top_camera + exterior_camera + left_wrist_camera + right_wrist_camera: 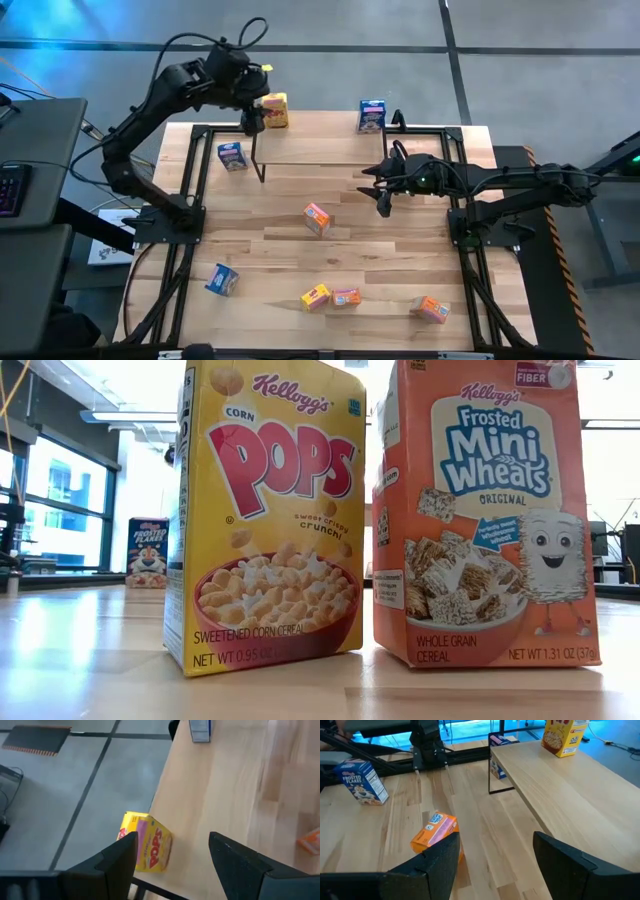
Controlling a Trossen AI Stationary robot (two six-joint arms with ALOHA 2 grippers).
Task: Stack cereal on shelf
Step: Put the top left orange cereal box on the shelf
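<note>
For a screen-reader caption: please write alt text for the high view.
Left gripper hovers open beside a yellow cereal box on the shelf; a blue box stands at its other end. Right gripper hangs open above the table.

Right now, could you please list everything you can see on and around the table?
Shelf: one, light wood on black legs, far side of the table.
Yellow cereal box: one, upright on the shelf's left end.
Blue cereal box on shelf: one, upright at its right end.
Blue boxes on table: two, one beside the shelf's left leg, one near the front left.
Orange boxes on table: three, mid-table, front centre, front right.
Yellow box on table: one, front centre.
Table: one, light wood.
Left gripper: open, above the shelf's left end.
Right gripper: open, over the table.
</note>
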